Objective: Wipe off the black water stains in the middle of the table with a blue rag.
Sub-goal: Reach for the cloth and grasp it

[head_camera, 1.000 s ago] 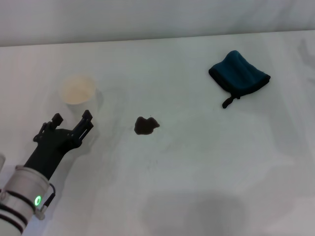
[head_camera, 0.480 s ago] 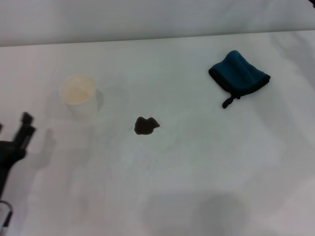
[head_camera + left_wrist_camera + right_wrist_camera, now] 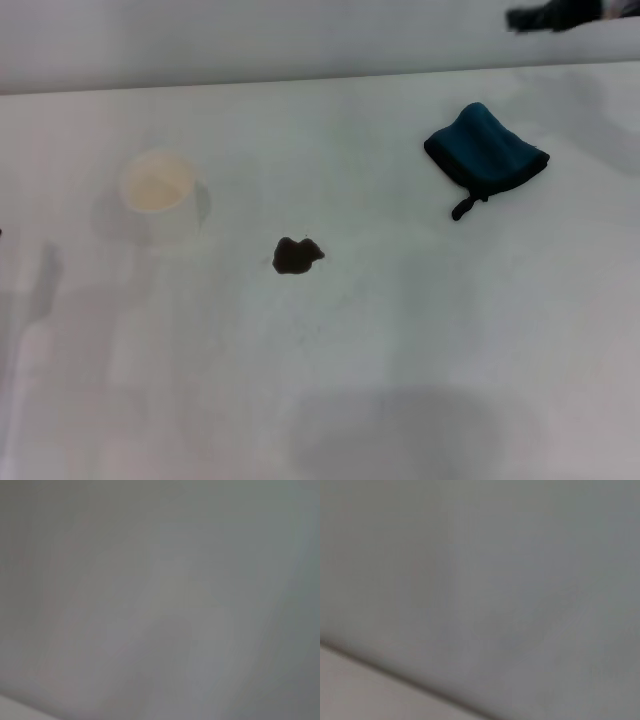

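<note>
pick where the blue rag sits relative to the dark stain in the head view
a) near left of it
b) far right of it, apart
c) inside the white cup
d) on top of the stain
b: the blue rag lies folded toward the table's far right, with bare white table between it and the black water stains.

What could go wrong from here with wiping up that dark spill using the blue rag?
The right end effector shows only as a blur at the far edge, beyond the blue rag, so a hurried reach might misgrasp the folded cloth. The white cup stands on the table beside the black water stains; a wide wipe could knock it or smear the liquid.
</note>
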`<action>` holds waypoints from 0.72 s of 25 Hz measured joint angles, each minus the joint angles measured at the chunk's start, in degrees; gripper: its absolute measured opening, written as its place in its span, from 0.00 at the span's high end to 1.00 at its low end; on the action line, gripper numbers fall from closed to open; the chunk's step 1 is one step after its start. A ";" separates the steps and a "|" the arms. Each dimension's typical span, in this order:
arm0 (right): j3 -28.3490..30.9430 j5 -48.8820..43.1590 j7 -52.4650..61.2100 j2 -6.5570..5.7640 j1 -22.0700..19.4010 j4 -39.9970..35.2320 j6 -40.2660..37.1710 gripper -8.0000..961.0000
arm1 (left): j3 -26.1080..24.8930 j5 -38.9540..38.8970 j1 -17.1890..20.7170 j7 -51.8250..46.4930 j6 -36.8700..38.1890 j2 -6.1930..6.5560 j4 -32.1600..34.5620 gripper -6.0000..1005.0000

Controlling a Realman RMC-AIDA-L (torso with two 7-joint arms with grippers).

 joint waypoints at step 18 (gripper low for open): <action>-8.89 -24.69 19.41 6.69 14.14 10.65 1.89 0.18 | -3.25 -2.39 -3.53 -0.48 0.67 -0.64 -2.38 0.12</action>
